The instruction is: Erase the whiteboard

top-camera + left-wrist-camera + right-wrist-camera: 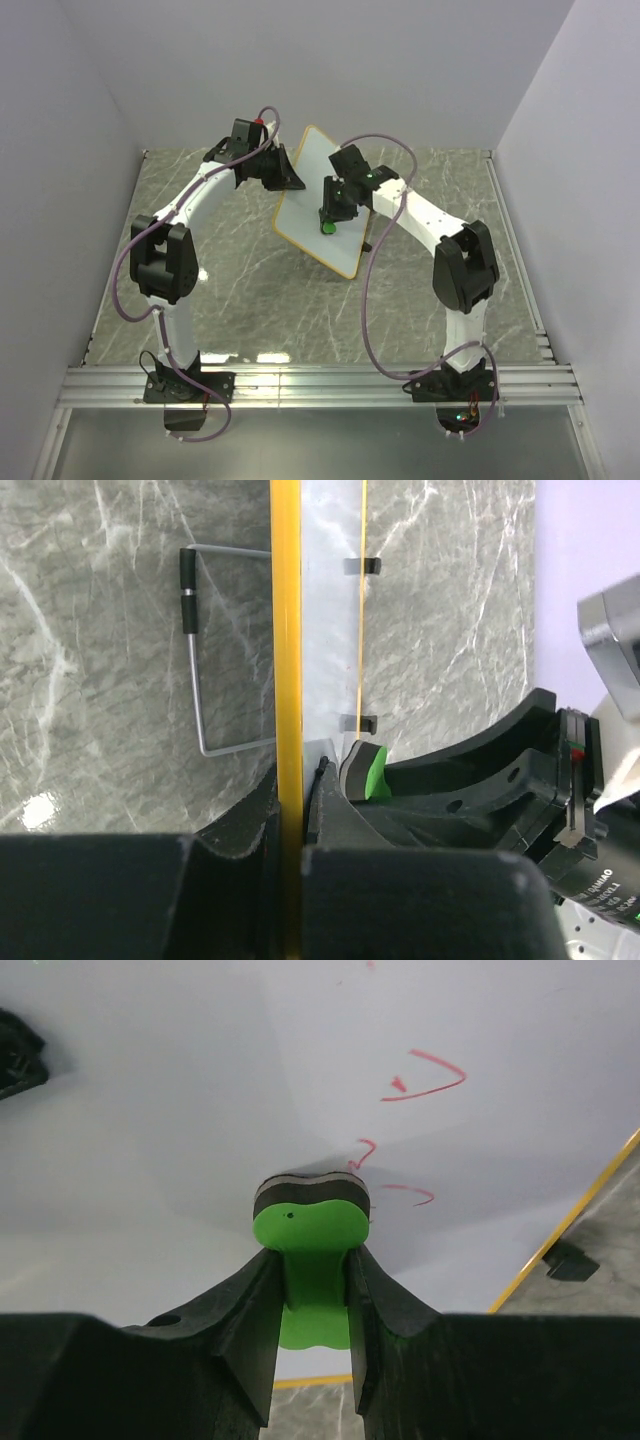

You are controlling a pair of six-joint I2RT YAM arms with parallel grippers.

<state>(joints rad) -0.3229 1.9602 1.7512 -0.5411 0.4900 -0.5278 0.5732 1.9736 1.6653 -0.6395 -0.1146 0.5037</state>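
Left gripper (290, 805) clenched on board's (303, 205) orange edge, upper centre. Right gripper (312, 1275) grasps green eraser (310, 1222), pad against board beside red marks (425, 1078).

Grey marble-patterned tabletop (250, 290) with pale veining, filling the middle of the scene; bright reflections of overhead light lie along its near edge. Plain pale far wall (330, 70), left wall (50, 200) and right wall (590, 150) enclose the tabletop on three sides. Ribbed aluminium rail (320, 385) runs left to right across the near edge, with a smooth grey metal sheet (320, 445) nearer still. Green eraser block (328, 226), backed by a dark felt layer, sits just far of centre.
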